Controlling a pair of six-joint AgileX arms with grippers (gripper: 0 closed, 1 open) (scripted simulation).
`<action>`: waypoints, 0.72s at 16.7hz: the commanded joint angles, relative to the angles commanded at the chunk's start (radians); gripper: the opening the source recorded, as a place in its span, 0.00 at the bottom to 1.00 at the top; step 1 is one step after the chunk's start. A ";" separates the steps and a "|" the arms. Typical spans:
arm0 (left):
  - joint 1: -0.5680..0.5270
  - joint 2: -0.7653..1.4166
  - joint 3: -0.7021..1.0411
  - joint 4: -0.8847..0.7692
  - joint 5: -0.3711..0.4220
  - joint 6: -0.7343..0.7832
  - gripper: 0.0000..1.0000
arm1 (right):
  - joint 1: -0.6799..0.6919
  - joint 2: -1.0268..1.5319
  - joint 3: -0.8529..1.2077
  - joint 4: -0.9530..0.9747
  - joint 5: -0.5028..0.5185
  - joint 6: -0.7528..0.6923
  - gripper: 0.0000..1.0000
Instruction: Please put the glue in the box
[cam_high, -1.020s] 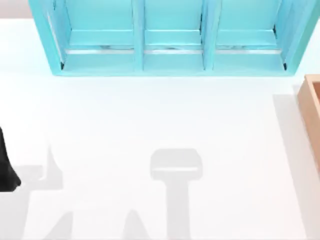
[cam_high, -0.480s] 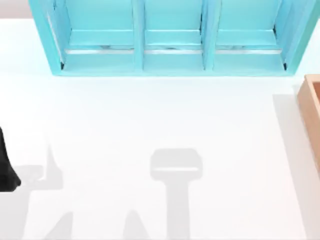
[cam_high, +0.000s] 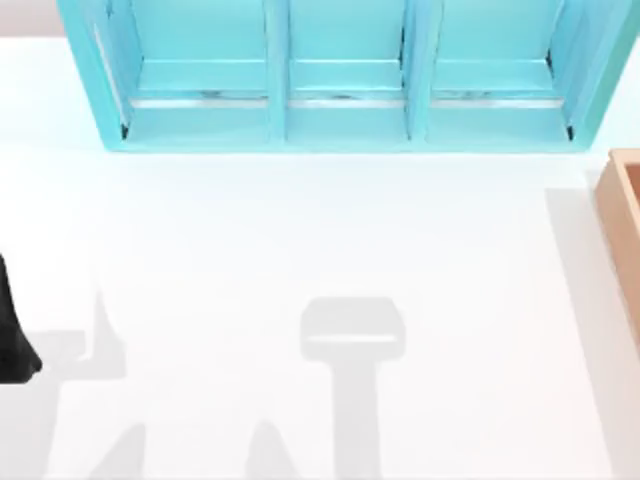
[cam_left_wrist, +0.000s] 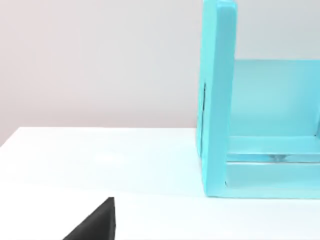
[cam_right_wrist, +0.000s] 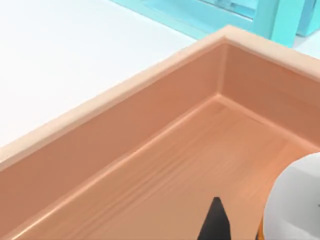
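The box (cam_right_wrist: 150, 150) is light tan wood with thick plain walls, and the right wrist view looks down into its corner and bare floor. A white rounded body with an orange sliver at its edge, the glue (cam_right_wrist: 295, 200), sits at the rim of that view over the box floor. A black part of my right gripper (cam_right_wrist: 215, 222) shows just beside it. Whether the two touch is unclear. In the top view the box (cam_high: 625, 235) pokes in at the right edge of the table. My left arm (cam_high: 10, 335) is parked at the table's left edge.
A large teal three-compartment shelf unit (cam_high: 345, 85) stands along the back of the table; its side wall (cam_left_wrist: 217, 100) rises ahead in the left wrist view. A black part of my left gripper (cam_left_wrist: 95, 225) shows there. Grey arm shadows lie on the white table (cam_high: 300, 220).
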 joint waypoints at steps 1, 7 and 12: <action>0.000 0.000 0.000 0.000 0.000 0.000 1.00 | 0.011 -0.007 -0.013 0.053 -0.002 0.038 0.00; 0.000 0.000 0.000 0.000 0.000 0.000 1.00 | 0.086 -0.038 -0.103 0.413 -0.013 0.288 0.00; 0.000 0.000 0.000 0.000 0.000 0.000 1.00 | 0.132 -0.048 -0.175 0.580 -0.026 0.463 0.00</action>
